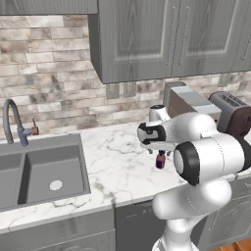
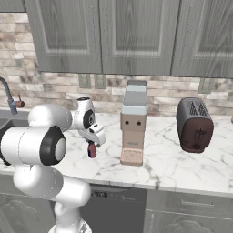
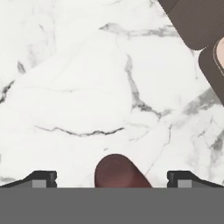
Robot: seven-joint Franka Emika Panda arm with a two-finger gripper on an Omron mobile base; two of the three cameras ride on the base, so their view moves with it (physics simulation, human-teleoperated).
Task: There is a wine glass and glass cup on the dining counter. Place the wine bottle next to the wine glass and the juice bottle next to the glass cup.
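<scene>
The juice bottle [image 1: 160, 160], small, stubby and dark red, stands on the brick-backed marble worktop [image 1: 117, 166], left of a beige appliance. My gripper [image 1: 159, 152] hangs straight over it and is open. From the right base the juice bottle [image 2: 92, 150] sits just under the gripper [image 2: 92, 144]. Looking down the hand, the juice bottle [image 3: 118, 171] lies midway between the fingertips [image 3: 43, 178], with a clear gap on each side of it. The wine bottle, wine glass, glass cup and dining counter are out of view.
A beige and grey appliance [image 2: 133, 129] stands close to the right of the bottle, and a dark toaster [image 2: 194, 125] stands further right. A grey sink [image 1: 39, 171] with a curved tap [image 1: 12, 122] lies to the left. Grey wall cupboards [image 2: 113, 36] hang overhead.
</scene>
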